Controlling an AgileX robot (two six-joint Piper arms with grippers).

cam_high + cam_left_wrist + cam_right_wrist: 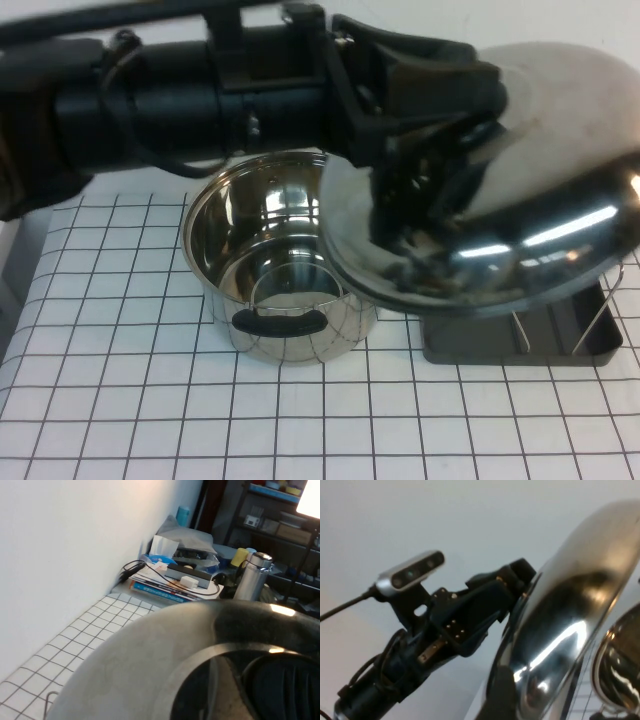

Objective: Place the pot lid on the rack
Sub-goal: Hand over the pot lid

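The pot lid [560,180] is shiny steel, tilted on edge and held in the air above the rack. The rack is a dark grey tray [520,340] with thin wire hoops [603,305], at the right of the table. My left gripper [430,150] reaches in from the left along the top and is shut on the lid's black knob [285,690]. The lid fills the lower part of the left wrist view [140,665] and stands edge-on in the right wrist view [570,615]. My right gripper is out of the high view.
The deep steel pot [270,270] with black handles stands open on the checked cloth [150,400], just left of the rack. It also shows in the right wrist view [620,670]. Books, cables and a steel flask [252,577] lie beyond the table by the wall.
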